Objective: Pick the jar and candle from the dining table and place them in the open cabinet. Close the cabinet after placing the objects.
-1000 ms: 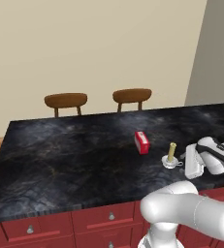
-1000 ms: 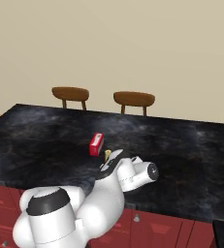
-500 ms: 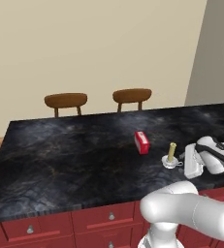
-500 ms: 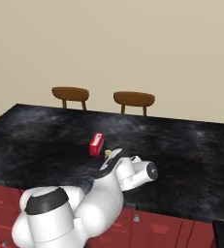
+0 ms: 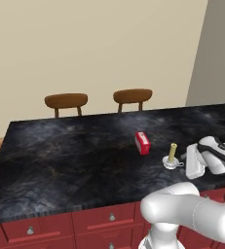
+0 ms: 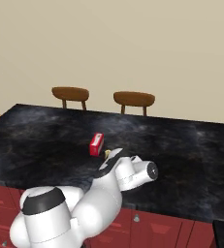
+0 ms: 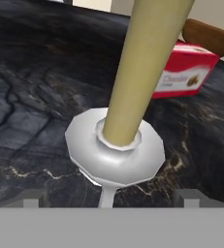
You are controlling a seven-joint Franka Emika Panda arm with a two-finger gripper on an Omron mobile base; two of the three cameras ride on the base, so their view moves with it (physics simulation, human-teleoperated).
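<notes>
The candle [image 5: 172, 151], a pale yellow-tan stick, stands upright in its small white saucer [image 5: 171, 164] on the right part of the dining table [image 5: 75, 155]. My gripper [image 5: 186, 161] lies low over the black top just right of the candle, pointing at it. In the hand view the candle [image 7: 142, 72] rises close ahead and its saucer [image 7: 114, 152] sits between my wide-apart fingertips [image 7: 31, 199], untouched by them. The gripper [image 7: 111, 199] is open and holds nothing. From the right base the candle tip [image 6: 107, 153] peeks out behind my hand. The jar and the cabinet are out of view.
A small red box [image 5: 142, 143] lies just left of and behind the candle, also seen as the red box [image 7: 184, 70] and the red box [image 6: 97, 144]. Two wooden chairs [image 5: 66, 100] [image 5: 132, 94] stand at the far edge. Red drawer fronts [image 5: 99, 219] line the near side.
My hand has crept slightly closer to the candle. The jaws stay wide apart and the candle and red box have not moved.
</notes>
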